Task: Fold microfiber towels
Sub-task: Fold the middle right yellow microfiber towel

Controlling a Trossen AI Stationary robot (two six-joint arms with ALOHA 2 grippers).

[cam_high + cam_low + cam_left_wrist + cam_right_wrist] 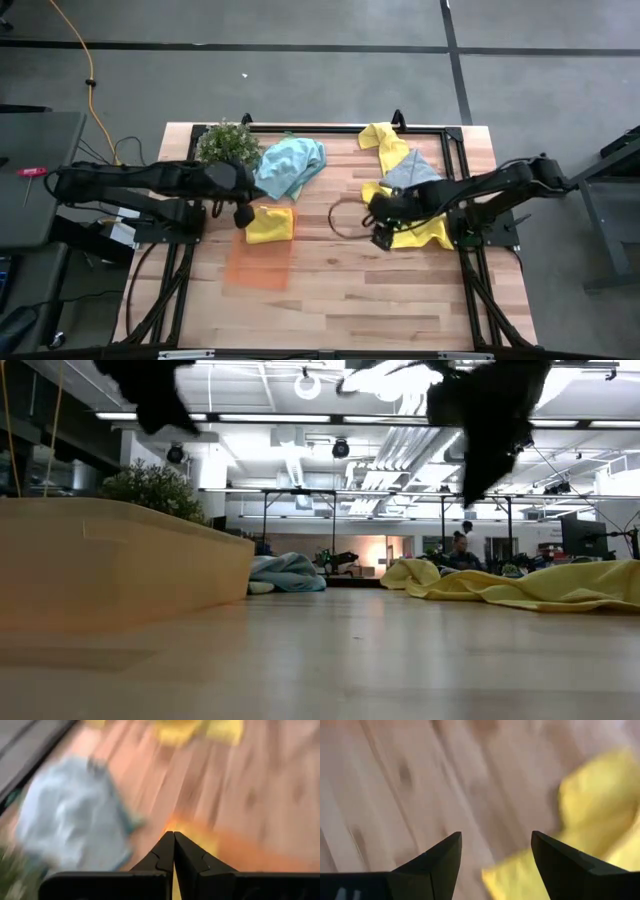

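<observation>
big pale wooden plank desk (330, 290) fills the view from above, two dark arms reaching in from either side. on it, largest of the cloths, a bright yellow microfiber towel (425, 232) lies rumpled on the right side, part of it under the right arm, with a small grey towel (410, 172) on it and another yellow piece (385, 143) trailing toward the far edge. a light blue-teal towel (290, 165) is bunched near the far edge, beside a small bushy green plant (228, 143). a folded yellow square towel (270, 223) sits at the far end of a translucent orange bin (258, 265).

right gripper (496, 854) hangs just over the near left edge of the big yellow towel, fingers spread wide, nothing between them. left gripper (173, 851) is over the folded square's left edge, fingers pressed together, empty.

to do this well, i'd say: drop the right fingers onto a single corner, pinch one layer only, lift and drag it flat before folding.

hard to make out: both wrist views are smeared. the low view cuts the arms off at the top, and i can't tell how many yellow towels lie in that right-hand heap. a dark ring (345, 215) beside the right gripper — can't say what it is.
</observation>
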